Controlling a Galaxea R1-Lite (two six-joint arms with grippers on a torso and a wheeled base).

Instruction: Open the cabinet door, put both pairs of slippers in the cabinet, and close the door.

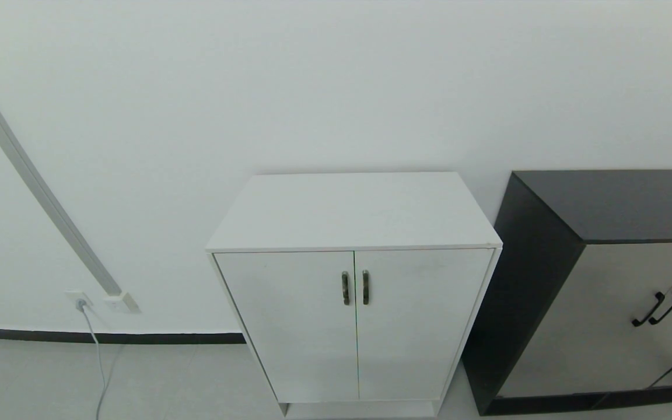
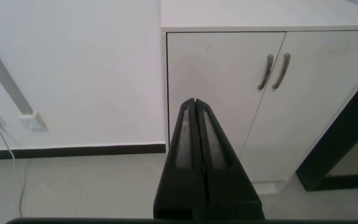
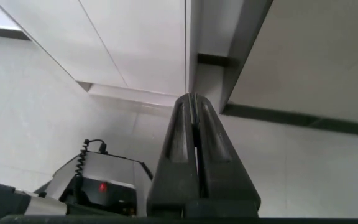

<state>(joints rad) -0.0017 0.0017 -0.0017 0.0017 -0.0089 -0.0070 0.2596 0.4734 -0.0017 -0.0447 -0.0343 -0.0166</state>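
- A black cabinet (image 1: 540, 274) is standing just beside the white cabinet (image 1: 353, 210), on its right, and both are backing onto the white wall (image 1: 254, 87).
- The black cabinet's two grey doors are sitting shut, with two black handles (image 1: 657, 308) close together.
- A grey strip (image 1: 32, 175) is running slantwise down the wall, well to the left of the white cabinet.
- A wall socket (image 1: 77, 298) is sitting near the strip's lower end, and a grey cable (image 1: 100, 361) is hanging from it down to the floor (image 1: 167, 379).
- The white cabinet is standing in the middle of the head view.
- Its left door (image 1: 292, 321) and right door (image 1: 417, 321) are both sitting shut, and two upright door handles (image 1: 355, 287) are sitting side by side at the gap.
- The shut doors are hiding the inside, so I cannot tell what is in there.
- The left gripper (image 2: 194, 102) is hanging in front of the left door, not touching it, with its fingers pressed together on nothing.
- The right gripper (image 3: 193, 96) is sitting well above the floor, pointing at where the two cabinets meet, with its fingers together and holding nothing.
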